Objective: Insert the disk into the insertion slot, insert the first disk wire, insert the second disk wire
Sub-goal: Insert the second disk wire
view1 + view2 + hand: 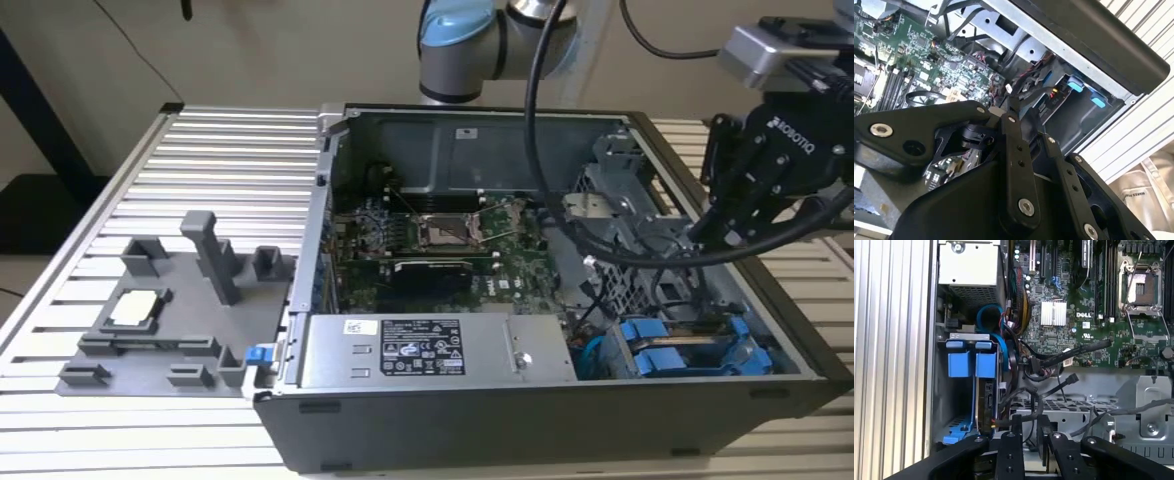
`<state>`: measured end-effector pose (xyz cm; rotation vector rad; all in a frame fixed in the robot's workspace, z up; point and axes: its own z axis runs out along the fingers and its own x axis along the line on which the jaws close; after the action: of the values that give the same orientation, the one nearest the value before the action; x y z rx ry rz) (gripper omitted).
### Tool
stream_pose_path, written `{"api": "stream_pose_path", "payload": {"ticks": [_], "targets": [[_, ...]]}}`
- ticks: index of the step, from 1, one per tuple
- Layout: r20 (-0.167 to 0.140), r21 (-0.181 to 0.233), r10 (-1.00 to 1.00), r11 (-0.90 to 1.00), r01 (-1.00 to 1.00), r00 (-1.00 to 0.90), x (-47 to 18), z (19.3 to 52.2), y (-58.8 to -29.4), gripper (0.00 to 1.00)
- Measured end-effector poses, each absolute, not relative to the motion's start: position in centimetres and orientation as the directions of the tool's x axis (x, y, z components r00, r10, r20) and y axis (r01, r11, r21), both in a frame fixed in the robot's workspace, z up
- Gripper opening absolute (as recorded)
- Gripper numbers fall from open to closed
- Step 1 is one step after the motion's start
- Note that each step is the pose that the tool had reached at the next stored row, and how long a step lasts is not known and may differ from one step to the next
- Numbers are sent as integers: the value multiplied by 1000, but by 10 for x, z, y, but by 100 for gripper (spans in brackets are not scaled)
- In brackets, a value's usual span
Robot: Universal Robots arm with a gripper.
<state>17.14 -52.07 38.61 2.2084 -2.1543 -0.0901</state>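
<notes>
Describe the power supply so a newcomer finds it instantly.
Start at the open computer case on the slatted table. Along its wall nearest the exterior view's camera lies the power supply, a silver box. It carries a white label; blue carriers sit to the exterior view's right.

Arm (pixel 514 40): thick round tube of silver-grey metal.
Joint cap (pixel 454 35): pale blue, rounded, smooth.
Cables (pixel 530 120): black and glossy; one thick strand runs by the arm and others loop near the wrist.
Camera housing (pixel 785 50): small grey rectangular box with a darker front.
Hand (pixel 1030 427): matte black throughout; the exterior view shows white lettering on its body.
Links (pixel 1009 460): flat black bars with rounded ends, seen in both wrist views.
Screws (pixel 1026 206): round silver heads set into the black bars.
</notes>
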Motion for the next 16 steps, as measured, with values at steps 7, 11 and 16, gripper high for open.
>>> {"api": "stream_pose_path", "payload": {"ticks": [7,11,16], "targets": [[-3,68,-1000,-25,-997,25,148,386,-521,27],[-3,57,-1000,-25,-998,25,133,386,-521,27],[-2,40,-1000,-25,-999,25,114,386,-521,27]]}}
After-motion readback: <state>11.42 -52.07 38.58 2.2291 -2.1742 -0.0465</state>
